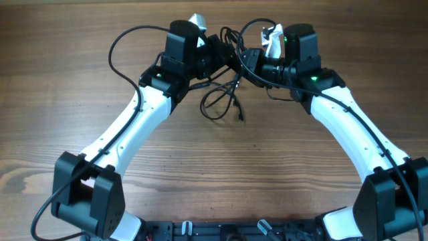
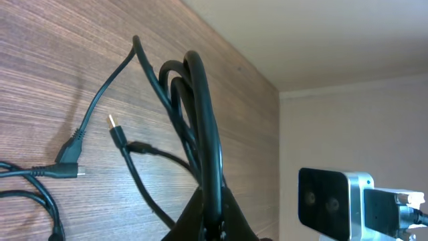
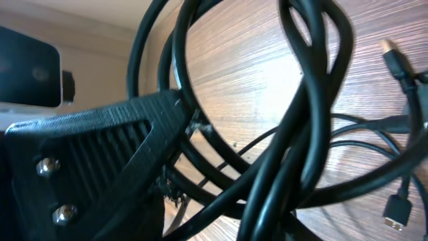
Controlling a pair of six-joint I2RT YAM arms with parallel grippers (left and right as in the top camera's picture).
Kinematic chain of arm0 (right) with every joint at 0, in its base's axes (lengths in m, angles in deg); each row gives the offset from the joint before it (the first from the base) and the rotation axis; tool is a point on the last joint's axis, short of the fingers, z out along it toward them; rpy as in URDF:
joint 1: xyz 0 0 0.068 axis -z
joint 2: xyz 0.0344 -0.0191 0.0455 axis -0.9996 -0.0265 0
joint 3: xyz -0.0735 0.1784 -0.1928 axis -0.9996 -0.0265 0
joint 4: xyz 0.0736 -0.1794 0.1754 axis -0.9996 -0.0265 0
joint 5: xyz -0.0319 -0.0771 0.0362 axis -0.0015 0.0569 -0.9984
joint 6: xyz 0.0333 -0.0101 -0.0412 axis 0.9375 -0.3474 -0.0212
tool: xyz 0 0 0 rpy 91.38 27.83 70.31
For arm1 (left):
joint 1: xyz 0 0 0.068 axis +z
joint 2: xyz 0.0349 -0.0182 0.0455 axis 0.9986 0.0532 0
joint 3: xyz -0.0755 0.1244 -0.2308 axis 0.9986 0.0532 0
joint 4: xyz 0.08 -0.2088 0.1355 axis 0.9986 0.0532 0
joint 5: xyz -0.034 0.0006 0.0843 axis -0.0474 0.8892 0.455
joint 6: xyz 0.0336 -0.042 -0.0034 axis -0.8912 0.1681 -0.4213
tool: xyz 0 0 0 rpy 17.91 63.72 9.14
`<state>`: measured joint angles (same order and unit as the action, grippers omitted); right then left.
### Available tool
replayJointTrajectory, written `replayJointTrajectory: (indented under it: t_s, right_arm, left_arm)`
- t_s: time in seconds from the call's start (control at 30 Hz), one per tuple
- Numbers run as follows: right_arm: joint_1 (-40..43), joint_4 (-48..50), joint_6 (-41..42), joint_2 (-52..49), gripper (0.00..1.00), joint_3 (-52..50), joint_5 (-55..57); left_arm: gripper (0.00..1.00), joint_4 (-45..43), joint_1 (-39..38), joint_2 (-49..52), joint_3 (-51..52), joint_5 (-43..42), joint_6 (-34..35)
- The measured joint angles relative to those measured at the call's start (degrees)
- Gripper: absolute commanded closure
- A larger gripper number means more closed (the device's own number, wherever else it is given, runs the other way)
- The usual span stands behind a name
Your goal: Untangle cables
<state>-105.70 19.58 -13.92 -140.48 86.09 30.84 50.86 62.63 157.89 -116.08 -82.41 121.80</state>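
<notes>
Far across the worktop (image 1: 67, 100), left fingers (image 2: 194, 221) pinch the cables (image 1: 224, 100); whether the right fingers (image 3: 100, 147) grip them is unclear.

The desk (image 1: 67, 100) is brown wood with a fine straight grain, matt, catching only a soft sheen. The cables (image 1: 224, 100) have smooth black plastic or rubbery sheaths with a faint gloss. One plug tip (image 2: 111, 121) is bare bright metal. On the right gripper (image 1: 253, 60), a finger (image 3: 100, 137) is matt black plastic with fine ribbing and holds two shiny metal screws (image 3: 43, 166). The arm shells (image 1: 134, 127) are smooth, glossy white plastic.
</notes>
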Motion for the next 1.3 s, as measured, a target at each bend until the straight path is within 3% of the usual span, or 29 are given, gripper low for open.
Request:
replayJointTrajectory:
  t_s: [0.1, 0.17, 0.37, 0.47, 0.67, 0.87, 1.17, 1.3]
  right_arm:
    - [-0.07, -0.31, 0.42, -0.37, 0.75, 0.0, 0.74]
    - [-0.28, -0.39, 0.07, -1.18, 0.96, 0.0, 0.7]
    - [-0.13, -4.24, -2.19, -2.01, 0.96, 0.13, -0.09]
    - [0.83, -8.66, -5.68, -1.29, 0.95, 0.13, -1.29]
    - [8.66, -16.28, -12.33, 4.24, 0.96, 0.13, -1.79]
    - [17.53, -20.24, -17.25, 5.49, 0.96, 0.13, -3.1]
    - [18.18, -22.1, -24.63, 9.18, 0.96, 2.29, -5.07]
    - [18.18, -24.37, -26.25, 11.82, 0.96, 4.04, -5.11]
  left_arm:
    - [0.96, 1.4, 0.0, 0.0, 0.0, 0.11, 0.02]
    - [0.96, 2.05, 0.0, 0.0, 0.0, 0.48, 0.02]
    - [0.96, 4.5, 0.44, 0.0, -0.02, 1.25, -3.26]
    - [0.96, 10.34, 1.42, -0.04, -0.07, 3.34, -4.59]
    - [0.96, 15.06, 5.22, -0.07, -0.07, 3.85, -12.48]
    - [0.96, 14.86, 6.14, -1.38, -0.07, -2.58, -28.0]
    - [0.96, 17.62, 7.04, -12.17, -0.07, -3.91, -49.72]
    - [0.96, 22.64, 7.37, -14.03, -0.09, -3.89, -54.6]
